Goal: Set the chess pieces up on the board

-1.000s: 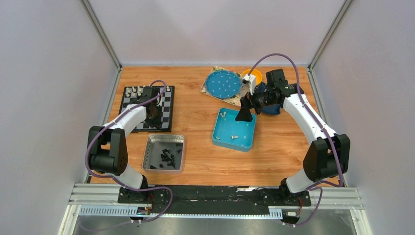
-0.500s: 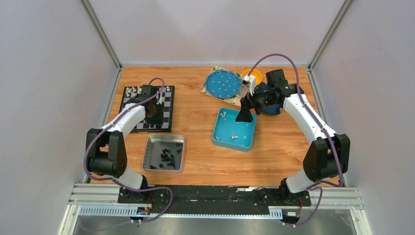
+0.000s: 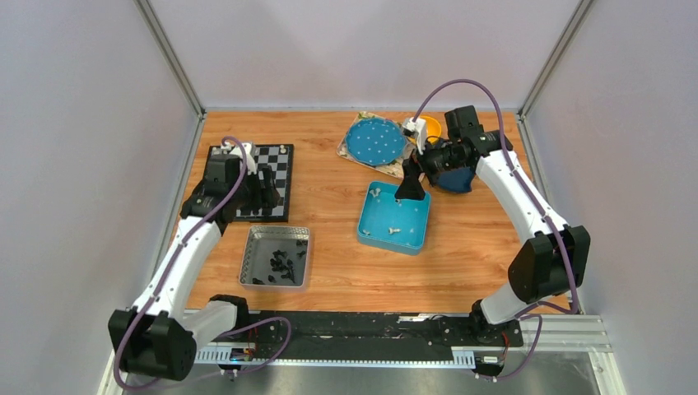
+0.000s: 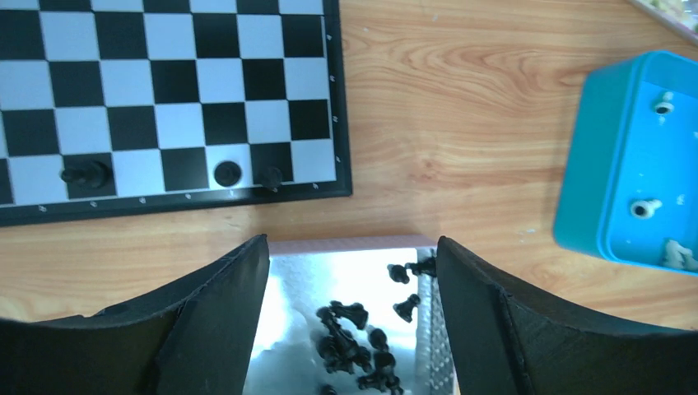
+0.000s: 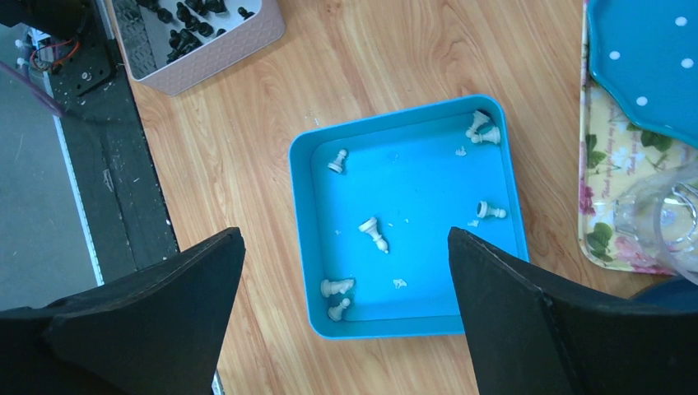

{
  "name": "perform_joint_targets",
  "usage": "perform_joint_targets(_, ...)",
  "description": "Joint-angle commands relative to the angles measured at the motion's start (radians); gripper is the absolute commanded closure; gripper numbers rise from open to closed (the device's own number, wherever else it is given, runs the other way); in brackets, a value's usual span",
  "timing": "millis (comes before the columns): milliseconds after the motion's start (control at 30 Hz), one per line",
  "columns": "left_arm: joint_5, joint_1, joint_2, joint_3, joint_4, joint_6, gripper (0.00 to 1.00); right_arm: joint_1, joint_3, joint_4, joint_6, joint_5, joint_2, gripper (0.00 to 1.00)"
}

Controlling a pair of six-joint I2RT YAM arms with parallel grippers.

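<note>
L claw (image 4: 352, 247) is hanging released, jaws spread wide, nothing btwn them; in top view it is sitting over the near-right part of the board (image 4: 165, 82). The board is lying flat on the wood table (image 3: 329, 255), far-left area, just beyond the silver tray (image 4: 288, 284), a narrow strip of wood showing btwn them. Three black pcs (image 4: 228, 173) are standing on the board's row nearest that tray, two toward the R-hand corner and one farther left as the L wrist cam sees it. A cream piece (image 3: 284, 149) is showing at the board's far edge; others there are partly hidden by the arm. A loose black heap (image 4: 350, 329) is lying in the silver tray, jumbled. R claw (image 5: 346, 234) is hovering over the blue tray (image 5: 300, 206), jaws likewise wide apart, gripping nothing. Scattered cream pcs (image 5: 372, 232) are lying in that tray, most tipped on their sides, some close together in pairs. A blue dotted plate (image 3: 375, 140) is resting beyond the blue tray.
</note>
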Motion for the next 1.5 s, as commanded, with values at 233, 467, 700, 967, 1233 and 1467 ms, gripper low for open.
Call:
perform_joint_targets(233, 0.235, 0.007, -0.347, -0.219, 0.096, -0.136, 0.18, 0.164, 0.056, -0.03, -0.089, 0.025, -0.024, 0.02)
perform_joint_targets(467, 0.298, 0.007, -0.487, -0.31, 0.049, -0.162, 0.18, 0.302, 0.047, -0.013, -0.102, 0.042, -0.012, 0.02)
perform_joint_targets(700, 0.321, 0.007, -0.568, -0.436, 0.053, -0.255, 0.19, 0.401, 0.047, -0.006, -0.102, 0.071, 0.019, 0.02)
perform_joint_targets(967, 0.258, 0.007, -0.605, -0.525, 0.03, -0.327, 0.19, 0.483, 0.039, -0.004, -0.094, 0.104, 0.047, 0.02)
perform_joint_targets(1233, 0.273, 0.007, -0.605, -0.572, 0.037, -0.367, 0.19, 0.525, 0.037, -0.003, -0.096, 0.13, 0.064, 0.02)
perform_joint_targets(1467, 0.322, 0.006, -0.564, -0.603, 0.057, -0.377, 0.27, 0.54, 0.036, -0.003, -0.09, 0.136, 0.073, 0.02)
